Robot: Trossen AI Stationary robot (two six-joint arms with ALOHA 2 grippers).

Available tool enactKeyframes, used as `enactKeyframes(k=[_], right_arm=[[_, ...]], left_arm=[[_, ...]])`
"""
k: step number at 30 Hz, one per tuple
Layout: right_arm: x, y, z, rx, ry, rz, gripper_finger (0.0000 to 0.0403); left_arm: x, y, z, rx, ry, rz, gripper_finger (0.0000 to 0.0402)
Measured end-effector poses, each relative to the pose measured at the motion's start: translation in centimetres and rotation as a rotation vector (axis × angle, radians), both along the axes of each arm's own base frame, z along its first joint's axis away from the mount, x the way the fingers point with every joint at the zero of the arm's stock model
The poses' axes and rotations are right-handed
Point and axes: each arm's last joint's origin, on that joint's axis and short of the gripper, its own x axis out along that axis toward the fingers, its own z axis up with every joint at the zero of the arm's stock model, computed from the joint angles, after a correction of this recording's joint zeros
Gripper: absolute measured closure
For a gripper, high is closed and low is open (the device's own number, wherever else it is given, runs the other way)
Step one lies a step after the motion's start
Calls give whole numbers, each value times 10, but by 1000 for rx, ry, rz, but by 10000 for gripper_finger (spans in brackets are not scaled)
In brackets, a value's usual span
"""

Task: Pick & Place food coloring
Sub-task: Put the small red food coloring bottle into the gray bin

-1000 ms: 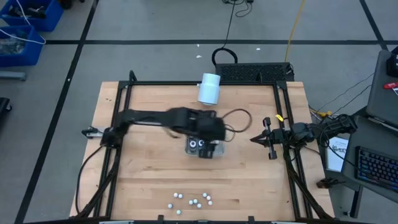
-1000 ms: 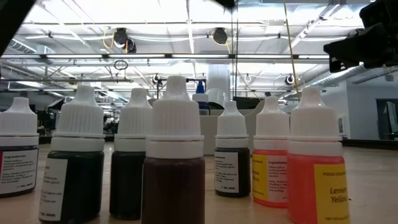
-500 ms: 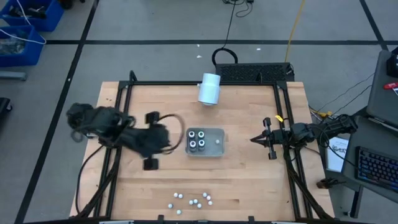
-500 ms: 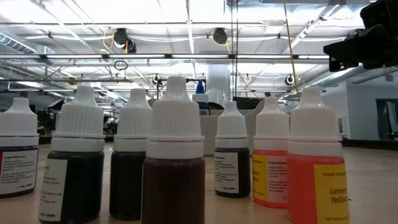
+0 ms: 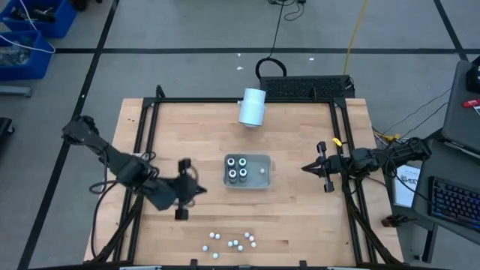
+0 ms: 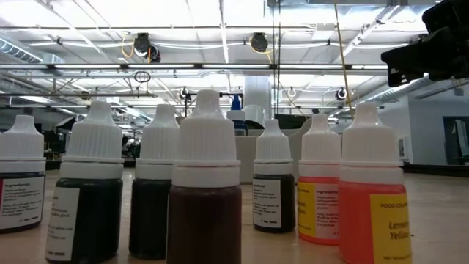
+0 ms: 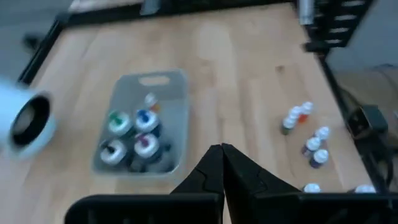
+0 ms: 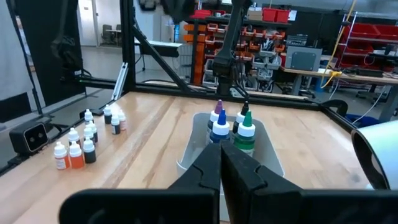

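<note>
Loose bottles (image 5: 231, 241) cluster tight at the near table edge; risk: a grab topples neighbours or rolls one off; little room there. Left gripper (image 5: 196, 189) shut, empty, left of tray (image 5: 262, 178); open wood between. Five bottles (image 5: 237, 168) in tray. Right gripper (image 5: 306, 168) shut, empty, parked right.

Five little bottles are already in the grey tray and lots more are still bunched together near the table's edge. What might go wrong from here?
The small white-capped bottles stand crowded near the table's edge, so picking one could topple its neighbours or roll them off. In the grey rectangular tray, the four dark bottles fill one end; adding another nearby might knock them. The left gripper, shut and empty, must open first.
</note>
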Motion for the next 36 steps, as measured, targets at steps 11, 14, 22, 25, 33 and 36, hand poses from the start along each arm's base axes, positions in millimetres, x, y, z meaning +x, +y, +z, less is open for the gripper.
enactKeyframes(k=[11,14,22,25,33,36], right_arm=[[0,0,0,13,2,0,403],[0,0,0,12,4,0,403],[0,0,0,0,3,0,403],[0,0,0,11,4,0,403],[0,0,-1,15,-8,2,403],[0,0,0,18,-24,1,403]], left_arm=[[-38,53,-29,51,-310,-58,399],[-48,71,-37,-41,-441,-145,399],[-46,111,-88,-145,-535,-251,400],[-49,118,-99,-132,-540,-244,400],[-67,123,-115,-81,-584,-219,401],[-77,125,-123,-60,-603,-173,401]])
